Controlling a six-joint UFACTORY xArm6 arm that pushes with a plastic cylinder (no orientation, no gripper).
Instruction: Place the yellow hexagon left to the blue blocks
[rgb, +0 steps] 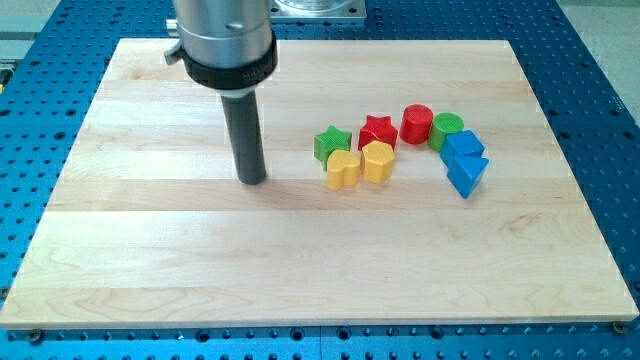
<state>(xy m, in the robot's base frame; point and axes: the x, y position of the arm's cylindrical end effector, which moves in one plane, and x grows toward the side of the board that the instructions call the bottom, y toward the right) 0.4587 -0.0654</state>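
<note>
Board: pale wooden board (150, 270) lying on a blue perforated table (600, 120), filling most of the view.
Arm: silver cylindrical housing (222, 35) with a black collar, coming down from the view's top, left of centre.
Rod: straight dark rod below the collar, upright; no jaws or fingers on it, so nothing to open or close, and it holds nothing.
My tip: my tip (253, 181) rests on the board, well apart from the blocks, to the view's left of the whole cluster, touching none of them.
Blue blocks: blue cube (463, 146) with a blue triangle (467, 175) just below it, touching, at the view's right end of the cluster.
Red cylinder: red cylinder (417, 123) at the cluster's top, just beside a green cylinder (447, 129) on its right.
Red star: red star (378, 130), left of the red cylinder.
Green star: green star (332, 144), leftmost block, nearest my tip.
Yellow heart: yellow heart (343, 169), just below the green star.
Yellow hexagon: yellow hexagon (378, 161), touching the yellow heart's right side, below the red star, already to the view's left of the blue blocks with a gap between.
</note>
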